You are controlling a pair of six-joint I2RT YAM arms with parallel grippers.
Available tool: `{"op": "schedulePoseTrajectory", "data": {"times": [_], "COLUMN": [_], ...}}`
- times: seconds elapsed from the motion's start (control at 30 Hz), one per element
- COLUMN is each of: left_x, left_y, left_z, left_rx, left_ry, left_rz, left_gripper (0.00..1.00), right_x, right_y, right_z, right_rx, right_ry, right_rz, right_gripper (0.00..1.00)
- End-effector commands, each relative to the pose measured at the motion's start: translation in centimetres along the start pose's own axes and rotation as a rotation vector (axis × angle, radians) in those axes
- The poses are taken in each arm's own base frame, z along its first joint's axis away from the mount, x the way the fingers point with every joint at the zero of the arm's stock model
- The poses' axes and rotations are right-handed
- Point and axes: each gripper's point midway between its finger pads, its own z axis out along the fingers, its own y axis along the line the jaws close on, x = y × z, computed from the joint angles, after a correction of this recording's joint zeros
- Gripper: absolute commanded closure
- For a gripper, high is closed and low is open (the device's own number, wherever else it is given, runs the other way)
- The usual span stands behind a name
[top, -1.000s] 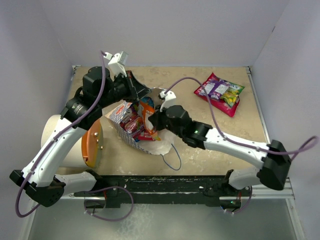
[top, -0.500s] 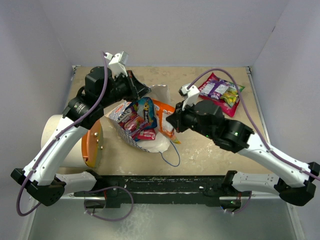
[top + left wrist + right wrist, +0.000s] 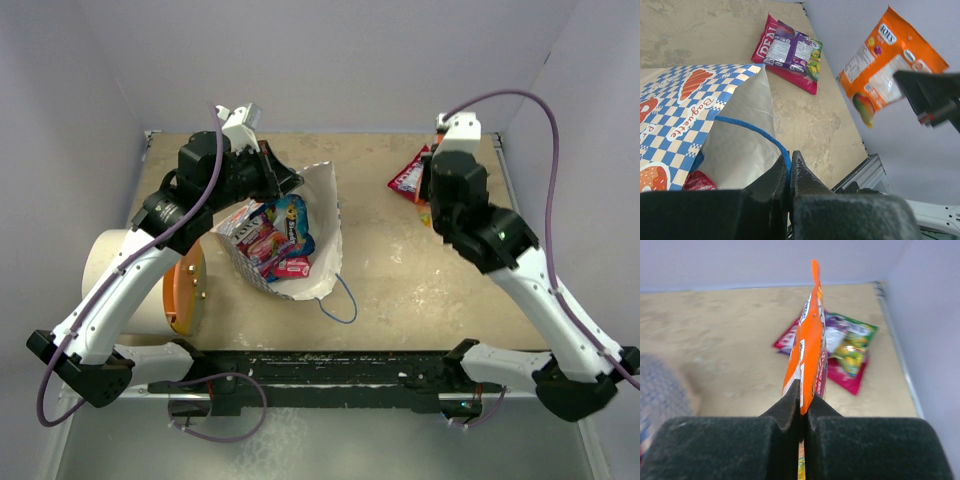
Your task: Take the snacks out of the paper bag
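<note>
Left gripper (image 3: 790, 162): my jaws are closed on the blue cord handle of the paper bag (image 3: 322, 205). The bag lies left of desk centre with its mouth propped open. Snacks (image 3: 278, 238) inside: blue, pink and red showing.

Right gripper (image 3: 801, 392): my jaws are clamped on the lower edge of the orange packet (image 3: 811, 335), held in the air near the far right corner, above the pile (image 3: 845, 347) already lying there.

Judgement: placing step. I should lower it before releasing, because the film looks slick. Aim beside the pile, clear of the right edge. The left jaws should hold the handle steady for the next reach.

Desk top (image 3: 420, 280): beige, mottled, flat. A white cylinder (image 3: 115, 265) with an orange lid lies at the left edge. Walls (image 3: 350, 60) plain and pale.
</note>
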Motion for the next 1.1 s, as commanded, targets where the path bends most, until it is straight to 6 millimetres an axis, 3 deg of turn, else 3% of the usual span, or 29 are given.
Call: {"op": "schedulePoseTrajectory", "data": {"times": [0.0, 0.13, 0.27, 0.47, 0.8, 1.07], "left_x": [-1.4, -0.8, -0.3, -0.1, 0.5, 0.1], "left_y": [-1.7, -2.2, -2.9, -3.2, -2.6, -1.9], "left_z": [-0.3, 0.1, 0.2, 0.0, -1.2, -2.2], "left_rx": [0.060, 0.087, 0.125, 0.146, 0.124, 0.073], "left_ry": [-0.036, 0.002, 0.047, 0.070, 0.095, 0.096], "left_rz": [-0.013, -0.012, -0.001, 0.041, 0.114, 0.165], "left_gripper": [1.00, 1.00, 1.00, 1.00, 1.00, 1.00], "right_x": [-2.5, -0.7, 1.0, 3.9, 7.1, 10.9], "right_y": [-4.6, -6.7, -9.1, -12.3, -13.2, -11.1], "right_z": [4.6, 10.2, 13.9, 16.7, 21.6, 26.5], "right_rx": [0.261, 0.395, 0.510, 0.683, 0.778, 0.687], "right_ry": [-0.015, 0.084, 0.159, 0.262, 0.319, 0.376], "right_rz": [0.076, 0.052, -0.003, -0.101, -0.293, -0.338], "right_gripper": [1.00, 1.00, 1.00, 1.00, 1.00, 1.00]}}
